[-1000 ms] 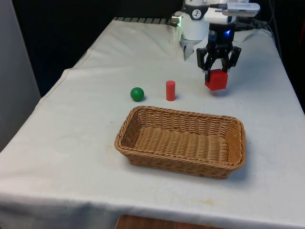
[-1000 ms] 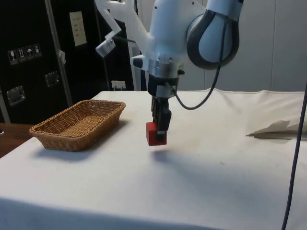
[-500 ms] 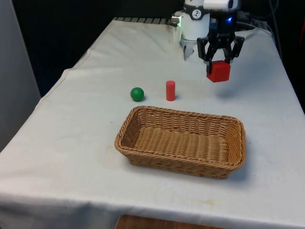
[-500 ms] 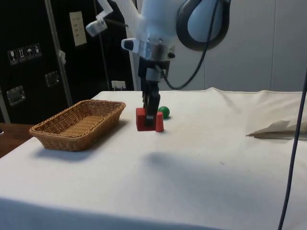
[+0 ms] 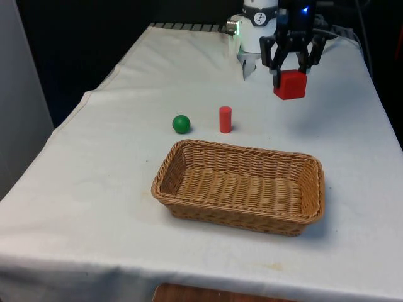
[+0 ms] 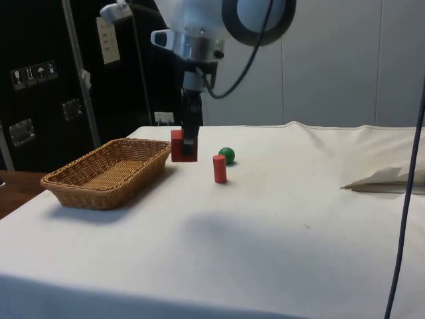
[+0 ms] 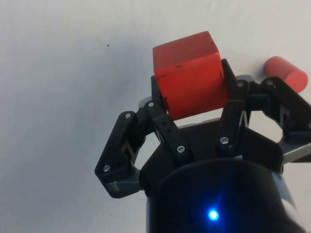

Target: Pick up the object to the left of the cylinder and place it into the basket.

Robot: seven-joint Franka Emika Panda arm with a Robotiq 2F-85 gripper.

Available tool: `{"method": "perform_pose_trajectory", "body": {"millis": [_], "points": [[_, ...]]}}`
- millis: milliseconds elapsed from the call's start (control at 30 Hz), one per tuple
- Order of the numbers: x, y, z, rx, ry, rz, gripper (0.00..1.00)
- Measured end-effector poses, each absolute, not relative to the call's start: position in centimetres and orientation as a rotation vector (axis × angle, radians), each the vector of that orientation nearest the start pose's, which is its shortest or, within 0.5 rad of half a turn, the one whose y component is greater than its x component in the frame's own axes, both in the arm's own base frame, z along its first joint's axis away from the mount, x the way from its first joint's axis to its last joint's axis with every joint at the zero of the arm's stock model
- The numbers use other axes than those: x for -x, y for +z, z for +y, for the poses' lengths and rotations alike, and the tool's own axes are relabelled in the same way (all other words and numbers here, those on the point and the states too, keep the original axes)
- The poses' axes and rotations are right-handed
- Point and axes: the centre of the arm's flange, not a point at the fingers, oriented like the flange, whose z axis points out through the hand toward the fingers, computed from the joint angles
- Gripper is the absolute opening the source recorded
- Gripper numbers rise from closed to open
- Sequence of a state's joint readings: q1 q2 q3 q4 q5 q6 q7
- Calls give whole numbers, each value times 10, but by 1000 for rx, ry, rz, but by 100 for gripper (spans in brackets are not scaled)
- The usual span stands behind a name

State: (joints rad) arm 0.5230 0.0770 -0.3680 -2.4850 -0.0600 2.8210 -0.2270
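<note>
We have the red block point(image 5: 290, 85) clamped in the claw point(image 5: 290, 74), lifted clear of the table. What's left is carrying it over the basket point(image 5: 311, 204) and letting go.

Front and side cameras share basket point(image 5: 239, 189), wrist camera close above cloth point(image 7: 58, 73)

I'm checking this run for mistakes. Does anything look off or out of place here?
Possibly: the end effector holds the red cube, yet in the front view the green ball sits left of the red cylinder. The wicker basket and white cloth look undisturbed.
</note>
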Motion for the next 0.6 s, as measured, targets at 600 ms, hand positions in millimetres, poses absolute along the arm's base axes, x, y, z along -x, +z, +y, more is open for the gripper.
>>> {"method": "perform_pose_trajectory", "body": {"millis": [600], "points": [[-534, 321, 70, 3120, -458, -635, 2]]}}
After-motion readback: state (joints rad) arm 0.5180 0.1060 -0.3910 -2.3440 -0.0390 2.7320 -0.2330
